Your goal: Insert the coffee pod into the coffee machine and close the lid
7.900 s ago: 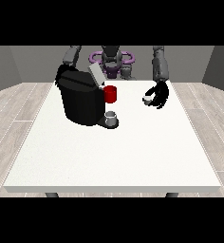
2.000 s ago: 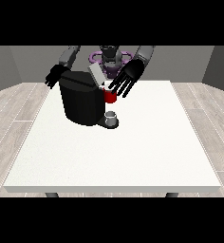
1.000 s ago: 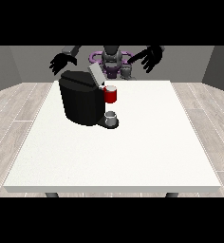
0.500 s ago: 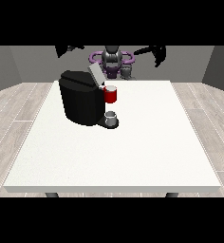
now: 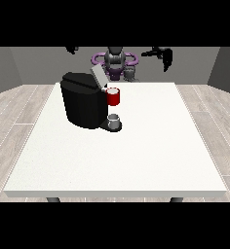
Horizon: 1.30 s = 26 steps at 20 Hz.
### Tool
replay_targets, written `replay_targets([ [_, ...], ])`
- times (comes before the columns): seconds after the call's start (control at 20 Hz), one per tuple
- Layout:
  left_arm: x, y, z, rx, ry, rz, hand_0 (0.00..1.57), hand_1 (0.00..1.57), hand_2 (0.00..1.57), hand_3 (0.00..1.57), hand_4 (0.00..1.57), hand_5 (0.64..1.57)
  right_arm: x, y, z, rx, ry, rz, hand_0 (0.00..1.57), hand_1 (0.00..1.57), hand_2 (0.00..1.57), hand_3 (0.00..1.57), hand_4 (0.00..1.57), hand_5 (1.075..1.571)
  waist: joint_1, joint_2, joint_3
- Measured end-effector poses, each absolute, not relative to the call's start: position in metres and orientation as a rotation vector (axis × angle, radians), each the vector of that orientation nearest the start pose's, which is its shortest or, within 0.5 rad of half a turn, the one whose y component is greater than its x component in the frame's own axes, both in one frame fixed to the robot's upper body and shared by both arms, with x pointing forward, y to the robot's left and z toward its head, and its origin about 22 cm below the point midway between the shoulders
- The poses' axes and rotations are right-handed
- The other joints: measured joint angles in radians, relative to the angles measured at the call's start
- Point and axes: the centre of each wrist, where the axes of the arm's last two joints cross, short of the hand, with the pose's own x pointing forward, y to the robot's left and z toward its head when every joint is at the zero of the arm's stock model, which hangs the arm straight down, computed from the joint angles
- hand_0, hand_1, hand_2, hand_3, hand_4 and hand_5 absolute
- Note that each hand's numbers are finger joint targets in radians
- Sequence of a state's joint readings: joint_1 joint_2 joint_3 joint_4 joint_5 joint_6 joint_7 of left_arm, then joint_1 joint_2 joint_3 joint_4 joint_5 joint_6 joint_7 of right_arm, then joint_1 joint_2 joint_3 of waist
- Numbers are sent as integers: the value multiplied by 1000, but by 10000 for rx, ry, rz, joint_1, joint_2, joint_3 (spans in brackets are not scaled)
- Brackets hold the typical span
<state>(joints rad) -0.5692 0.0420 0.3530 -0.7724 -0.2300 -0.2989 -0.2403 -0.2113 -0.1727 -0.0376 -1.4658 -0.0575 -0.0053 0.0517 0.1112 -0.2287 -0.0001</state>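
The black coffee machine [image 5: 84,99] stands on the far left part of the white table [image 5: 136,155]. Its grey lid [image 5: 98,76] is tilted up at the back. A red round part [image 5: 113,96] sits at the machine's front, above a small grey cup [image 5: 114,120] on the drip base. No loose coffee pod shows. The hand at the view's right [image 5: 162,53] is raised high above the table's far edge, fingers relaxed and holding nothing. Only a small part of the hand at the view's left [image 5: 72,49] shows at the scene's top edge, high above the machine.
The robot's torso [image 5: 115,62] with its purple ring stands behind the table's far edge. A wooden floor surrounds the table.
Both hands have risen from beside the machine, well above and behind it. The machine, the lid and the cup have not moved.
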Motion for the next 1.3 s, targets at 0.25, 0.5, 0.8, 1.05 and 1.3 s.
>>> replay_targets([
  [0.25,348,235,-35,-1708,-15036,-2100,0,0,0,0,204,1571,302,-248,43,-626,-16256,1605,0,0,0,0,123,1571,230,205,1],
  [0.5,342,236,-23,-1760,-15568,-1946,0,0,0,0,0,1571,314,-245,48,-280,-16525,1638,0,0,0,0,0,1571,290,800,4],
  [0.8,329,238,-11,-1958,-15784,-1793,0,0,0,0,0,1571,330,-260,41,-393,-16340,1165,0,0,0,0,0,1571,711,1254,4],
  [1.05,324,244,8,-1642,-16126,-1620,0,0,0,0,0,1571,342,-258,42,-120,-16456,1364,0,0,0,0,0,1571,502,1757,3],
  [1.3,312,247,10,-1393,-16322,-1559,0,0,0,0,0,1571,356,-247,46,-131,-16560,1643,0,0,0,0,0,1571,387,2137,1],
])
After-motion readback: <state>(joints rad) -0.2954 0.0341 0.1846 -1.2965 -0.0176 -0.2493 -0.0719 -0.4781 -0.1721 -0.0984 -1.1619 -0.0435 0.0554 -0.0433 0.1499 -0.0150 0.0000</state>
